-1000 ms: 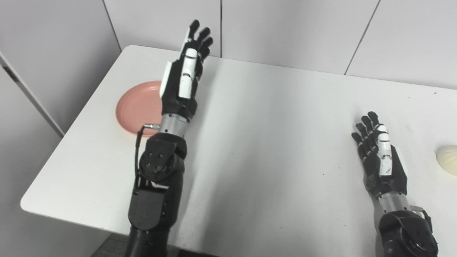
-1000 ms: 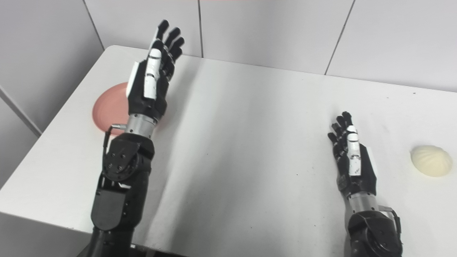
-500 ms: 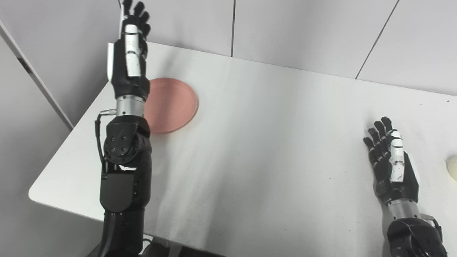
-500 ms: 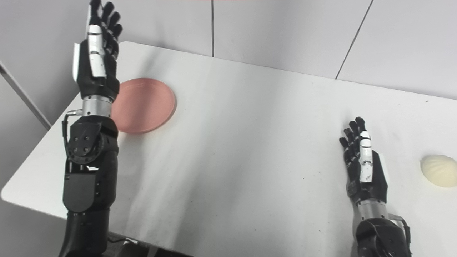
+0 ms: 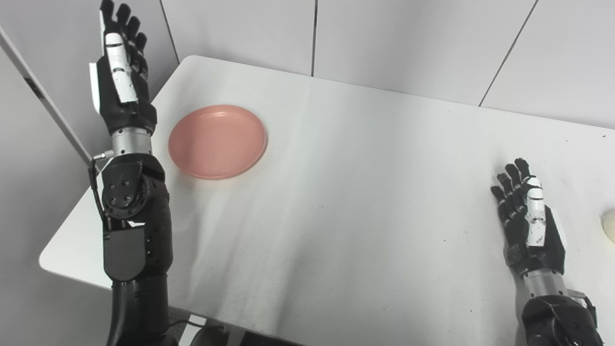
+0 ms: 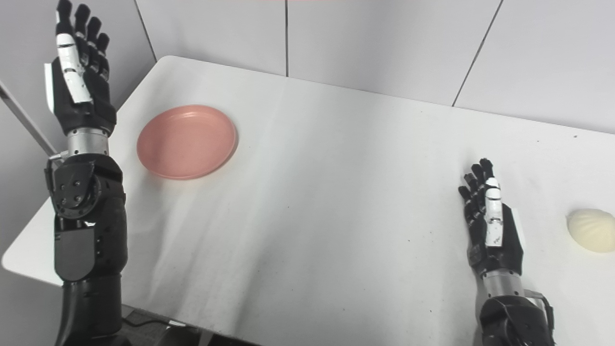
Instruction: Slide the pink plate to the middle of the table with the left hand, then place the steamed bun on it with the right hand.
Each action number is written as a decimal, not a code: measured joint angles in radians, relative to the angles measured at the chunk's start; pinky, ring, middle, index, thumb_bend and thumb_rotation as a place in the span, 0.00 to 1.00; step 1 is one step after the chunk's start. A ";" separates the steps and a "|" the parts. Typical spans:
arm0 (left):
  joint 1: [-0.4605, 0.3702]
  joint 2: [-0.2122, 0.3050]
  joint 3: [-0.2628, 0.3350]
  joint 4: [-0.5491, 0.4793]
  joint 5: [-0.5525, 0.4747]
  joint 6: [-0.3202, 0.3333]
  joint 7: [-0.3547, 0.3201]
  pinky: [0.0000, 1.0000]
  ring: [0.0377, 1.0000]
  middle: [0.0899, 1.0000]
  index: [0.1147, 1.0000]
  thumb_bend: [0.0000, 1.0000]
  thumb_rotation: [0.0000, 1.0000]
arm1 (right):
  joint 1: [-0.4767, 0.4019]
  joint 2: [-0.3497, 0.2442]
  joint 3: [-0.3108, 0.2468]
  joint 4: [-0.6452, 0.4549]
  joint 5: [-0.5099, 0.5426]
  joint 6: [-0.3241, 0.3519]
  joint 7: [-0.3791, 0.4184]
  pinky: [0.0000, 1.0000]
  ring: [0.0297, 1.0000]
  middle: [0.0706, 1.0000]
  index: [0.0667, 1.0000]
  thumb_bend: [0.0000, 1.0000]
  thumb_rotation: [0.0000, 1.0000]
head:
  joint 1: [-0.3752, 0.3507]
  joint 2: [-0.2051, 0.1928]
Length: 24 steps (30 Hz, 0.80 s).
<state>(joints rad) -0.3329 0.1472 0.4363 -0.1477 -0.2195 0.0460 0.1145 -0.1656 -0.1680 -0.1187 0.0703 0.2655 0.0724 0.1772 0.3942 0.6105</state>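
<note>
The left hand (image 5: 120,81) was held open, raised left of the round pink plastic plate (image 5: 217,141); a descent past the white bench (image 5: 360,192) edge was risked.

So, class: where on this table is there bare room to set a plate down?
The wide middle of the table, between the pink plate and the right hand, is bare. The right end is tighter: the bun lies beside that hand.

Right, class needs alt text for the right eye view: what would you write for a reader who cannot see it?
A robot's left hand is raised, open, beside the left edge of a white table, next to an empty pink plate. Its right hand is open, low over the table's right side, with a pale steamed bun lying farther right, untouched.
</note>
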 measured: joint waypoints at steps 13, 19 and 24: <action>0.001 0.038 0.021 0.170 -0.062 -0.042 -0.002 1.00 0.98 0.98 1.00 0.45 1.00 | 0.001 0.001 0.002 -0.004 -0.001 0.000 -0.004 1.00 1.00 1.00 1.00 0.05 1.00 | 0.002 -0.002; 0.002 0.060 0.021 0.237 -0.080 -0.078 -0.003 1.00 0.99 1.00 1.00 0.48 1.00 | 0.003 0.002 0.002 -0.006 -0.001 0.000 -0.008 1.00 1.00 1.00 1.00 0.05 1.00 | -0.005 -0.002; 0.002 0.063 0.017 0.274 -0.083 -0.081 -0.003 1.00 1.00 1.00 1.00 0.45 1.00 | 0.004 0.003 0.002 -0.007 0.000 0.000 -0.011 1.00 1.00 1.00 1.00 0.06 1.00 | -0.005 -0.002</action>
<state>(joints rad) -0.3313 0.2104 0.4528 0.1261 -0.3025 -0.0345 0.1112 -0.1618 -0.1647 -0.1164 0.0628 0.2654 0.0724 0.1660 0.3896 0.6090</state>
